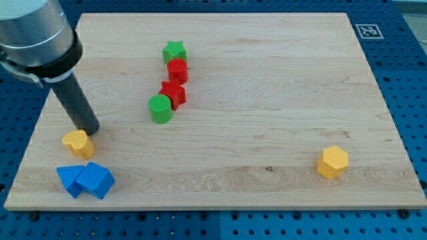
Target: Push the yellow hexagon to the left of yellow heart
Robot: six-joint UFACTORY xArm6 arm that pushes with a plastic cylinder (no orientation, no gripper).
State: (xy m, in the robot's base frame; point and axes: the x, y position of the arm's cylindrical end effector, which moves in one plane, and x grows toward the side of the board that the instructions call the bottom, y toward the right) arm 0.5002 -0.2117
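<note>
The yellow hexagon [332, 162] lies near the board's bottom right. The yellow heart [77, 142] lies near the bottom left edge. My tip [88, 131] rests on the board just above and to the right of the yellow heart, touching or nearly touching it, far to the left of the yellow hexagon.
Two blue blocks [85, 180] sit together below the heart. A green star [174, 51], a red cylinder [177, 69], a red star-like block [173, 93] and a green cylinder [160, 108] form a column at the upper middle. The wooden board [267, 80] sits on a blue pegboard.
</note>
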